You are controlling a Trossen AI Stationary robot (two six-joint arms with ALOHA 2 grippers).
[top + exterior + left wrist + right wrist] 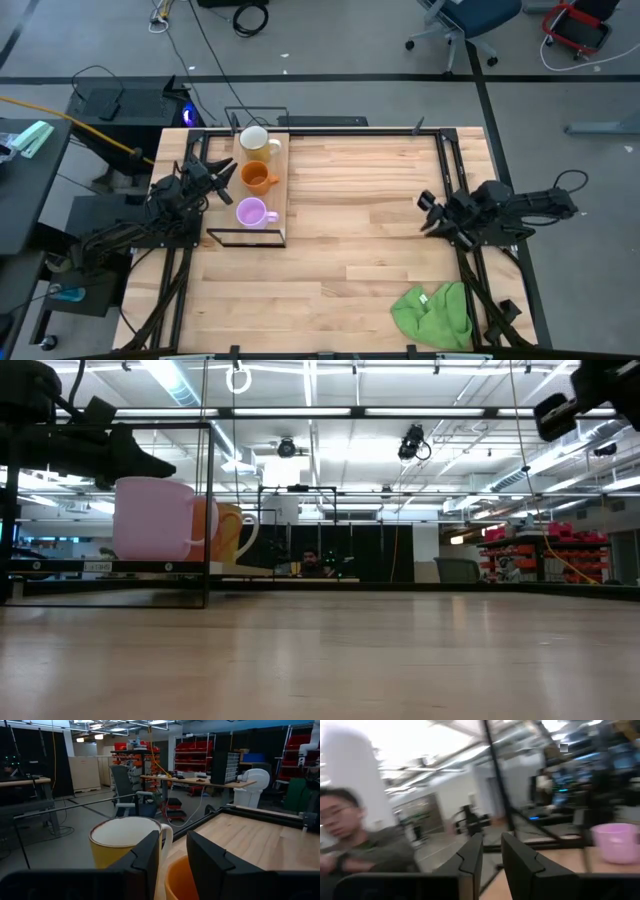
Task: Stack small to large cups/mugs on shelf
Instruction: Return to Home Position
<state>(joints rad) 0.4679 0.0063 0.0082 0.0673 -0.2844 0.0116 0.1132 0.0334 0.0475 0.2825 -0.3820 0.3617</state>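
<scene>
Three mugs stand in a row on the light-wood shelf (277, 190) at the table's left: yellow farthest, orange (257, 178) in the middle, light purple (249, 212) nearest. The low view shows the purple mug (150, 520), the orange mug (213, 530) and the yellow mug's handle (247, 535) behind one another. My left gripper (230, 176) is open at the shelf's left side, level with the orange mug and pointing at it. Its wrist view shows the yellow mug (120, 842) and the orange rim (177, 880) just beyond the fingers. My right gripper (428, 214) is moving, part open, at the table's right.
A crumpled green cloth (435, 315) lies at the table's near right corner. The shelf's black wire frame (208, 510) rises around the mugs. A person (350, 840) shows beyond the table in the right wrist view. Bare wood stretches between shelf and right arm.
</scene>
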